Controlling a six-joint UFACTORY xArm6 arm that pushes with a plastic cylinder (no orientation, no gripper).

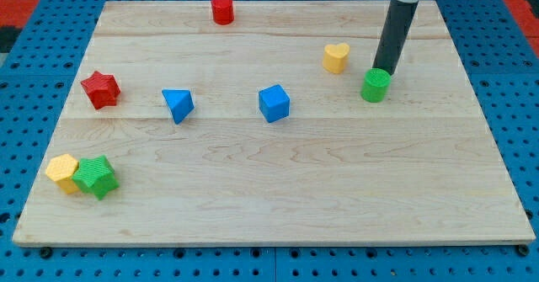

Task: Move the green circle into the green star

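Note:
The green circle (pixel 376 86) is a short green cylinder at the view's right, in the upper half of the wooden board (pixel 269 189). The green star (pixel 96 177) lies near the board's lower left corner, touching a yellow block (pixel 63 172) on its left. My tip (pixel 385 68) is at the end of the dark rod that comes down from the view's top right. It stands just above and slightly right of the green circle, touching or almost touching its upper edge.
A yellow heart (pixel 336 57) lies left of the tip. A blue cube (pixel 274 103) and a blue triangle (pixel 178 105) lie mid-board. A red star (pixel 100 89) is at the left and a red cylinder (pixel 222 8) at the top edge.

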